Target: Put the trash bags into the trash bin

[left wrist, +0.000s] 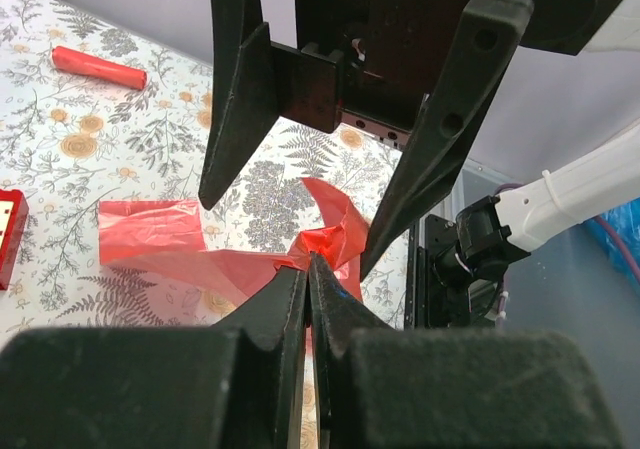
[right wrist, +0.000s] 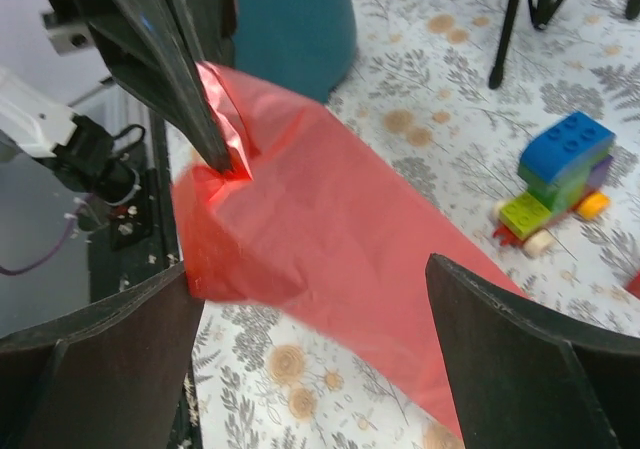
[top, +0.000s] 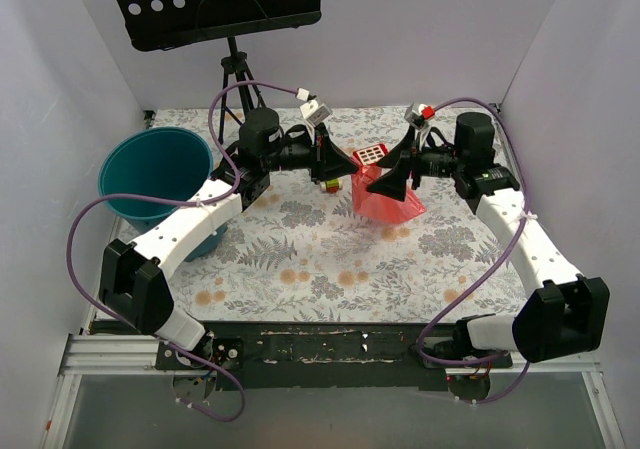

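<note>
The pink-red trash bag point(top: 390, 199) is pulled up off the flowered table by one corner. My left gripper point(left wrist: 310, 261) is shut on that bunched corner, and the film point(left wrist: 170, 254) hangs down from it clear of the table. In the right wrist view the left gripper point(right wrist: 232, 164) pinches the bag point(right wrist: 330, 219) from above. My right gripper point(right wrist: 308, 269) is open, its wide fingers standing either side of the bag without closing on it. The same gripper point(left wrist: 295, 224) faces the left one closely. The teal trash bin point(top: 155, 169) stands at the table's left, beside the left arm.
A block toy car point(right wrist: 560, 179) sits just left of the bag. A flat red box with white squares point(top: 371, 153) lies beside the grippers. A red stick point(left wrist: 98, 66) lies further off. A tripod point(top: 235, 69) carrying a black perforated stand point(top: 220, 4) stands at the back.
</note>
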